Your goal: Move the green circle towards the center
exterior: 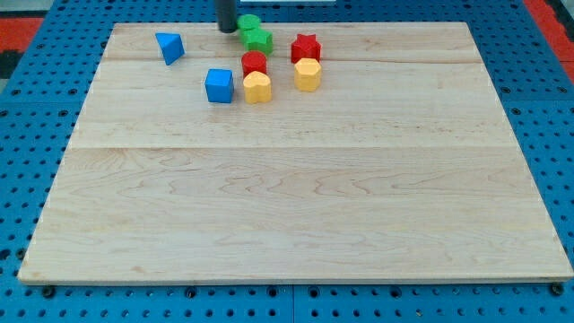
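- Blue pegboard (36, 108) surrounds a pale wooden desk (296, 206) that fills most of the view; a strip of red shows at the view's top right corner.
- All the blocks sit in a loose group near the view's top edge, left of the middle.
- The green circle (248, 22) lies at the very top of the desk, partly hidden behind a green star-like block (258, 39) that touches it on the lower right.
- My tip (226, 30), the lower end of the dark rod serving as end effector, stands just to the view's left of the green circle, close against it; whether it actually touches cannot be told. It has no jaws and holds nothing.
- A red star (306, 48) sits to the right of the green pair, with a yellow block (308, 74) directly below it, the two touching or nearly so.
- A red block (254, 63), rounded on top, sits below the green star-like block, and a yellow heart-like block (257, 87) is just beneath it.
- A blue cube (219, 85) rests just left of the yellow heart-like block.
- A blue triangle (169, 47) lies apart from the rest, towards the view's top left.
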